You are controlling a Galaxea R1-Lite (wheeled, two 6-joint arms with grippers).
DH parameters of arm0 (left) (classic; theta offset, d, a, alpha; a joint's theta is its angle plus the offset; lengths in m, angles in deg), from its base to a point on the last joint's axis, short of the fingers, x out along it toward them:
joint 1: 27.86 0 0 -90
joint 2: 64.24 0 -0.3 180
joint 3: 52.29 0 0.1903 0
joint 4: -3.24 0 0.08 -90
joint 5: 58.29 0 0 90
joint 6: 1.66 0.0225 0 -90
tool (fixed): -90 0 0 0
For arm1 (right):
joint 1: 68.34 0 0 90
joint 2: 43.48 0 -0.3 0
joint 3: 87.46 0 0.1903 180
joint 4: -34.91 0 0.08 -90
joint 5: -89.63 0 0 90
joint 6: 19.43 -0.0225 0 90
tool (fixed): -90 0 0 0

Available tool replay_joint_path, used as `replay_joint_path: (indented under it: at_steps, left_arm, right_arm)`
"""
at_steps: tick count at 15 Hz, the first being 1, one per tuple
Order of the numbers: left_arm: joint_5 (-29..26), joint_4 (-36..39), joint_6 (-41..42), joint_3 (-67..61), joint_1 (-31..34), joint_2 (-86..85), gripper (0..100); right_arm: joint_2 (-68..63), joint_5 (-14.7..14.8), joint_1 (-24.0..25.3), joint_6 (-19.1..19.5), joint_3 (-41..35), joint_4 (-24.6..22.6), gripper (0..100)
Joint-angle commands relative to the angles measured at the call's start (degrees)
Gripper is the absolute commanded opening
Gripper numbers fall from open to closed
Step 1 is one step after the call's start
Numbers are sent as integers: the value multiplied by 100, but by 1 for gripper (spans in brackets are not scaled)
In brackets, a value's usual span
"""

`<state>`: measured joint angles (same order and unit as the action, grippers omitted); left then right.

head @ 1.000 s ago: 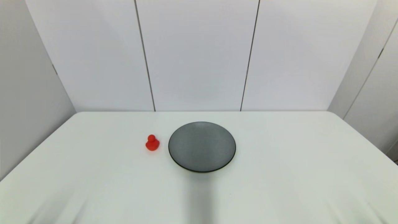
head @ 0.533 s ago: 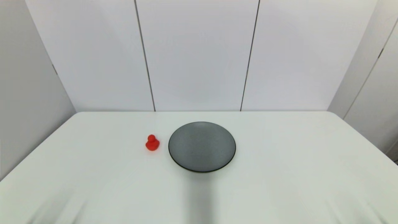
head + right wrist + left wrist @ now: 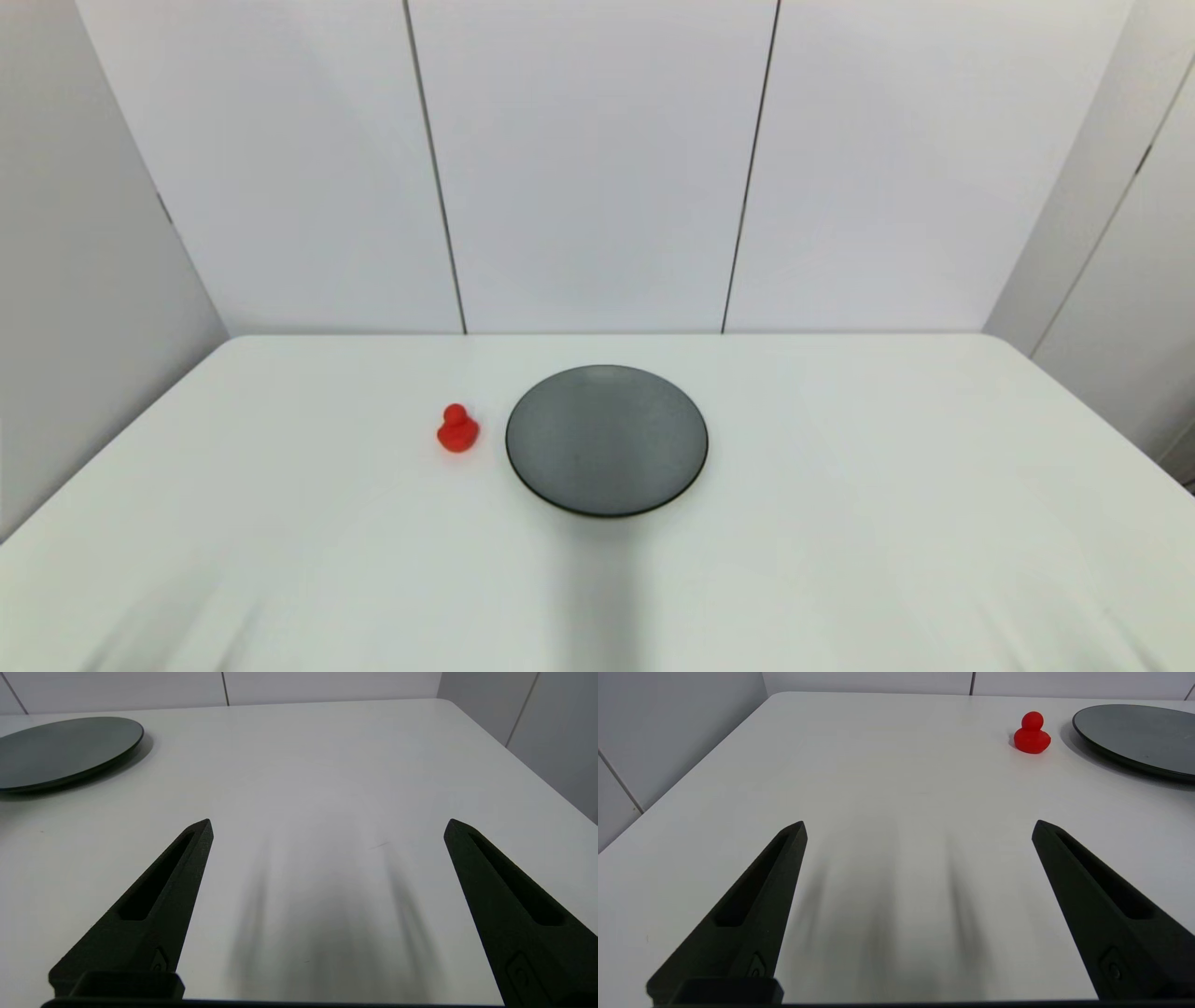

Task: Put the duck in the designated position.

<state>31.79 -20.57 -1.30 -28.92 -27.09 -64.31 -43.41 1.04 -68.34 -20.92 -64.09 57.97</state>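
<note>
You have the tiny, glossy, all-red toy duck (image 3: 457, 429) standing upright on the plain white table (image 3: 840, 523), just beside the round dark grey plate (image 3: 607, 441) on the plate's left, with a thin strip of bare tabletop between the two, so they are not touching. Its round head sits on top of its plump body. The plate lies flat, near the middle of the table.

Your left gripper (image 3: 919, 828) is out of the head view, but its own wrist view shows it hanging low over bare table on the near side of the plate and off to the plate's left, well apart from the duck (image 3: 1031, 735). Its two long black fingers (image 3: 752, 905) are spread wide with nothing between them. From there you see the duck just to the left of the plate's rim (image 3: 1125, 760).

Your right gripper (image 3: 328, 827) is likewise outside the head view; its wrist view places it low over bare table on the near side of the plate (image 3: 65, 751) and off to the plate's right. Its black fingers (image 3: 154, 905) are also spread wide and hold nothing.
</note>
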Motion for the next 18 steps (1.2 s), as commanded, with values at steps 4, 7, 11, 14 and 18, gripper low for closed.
replay_joint_path:
  at_steps: [4,7,11,14,18]
  left_arm:
    - [1,0,0,0,2,7,100]
    - [1,0,0,0,2,7,100]
    - [1,0,0,0,2,7,100]
    - [1,0,0,0,2,7,100]
    - [1,0,0,0,2,7,100]
  right_arm:
    - [-7,0,0,-1,0,-5,100]
    - [-7,0,0,-1,0,-5,100]
    - [-7,0,0,-1,0,-5,100]
    - [-7,0,0,-1,0,-5,100]
    - [-7,0,0,-1,0,-13,100]
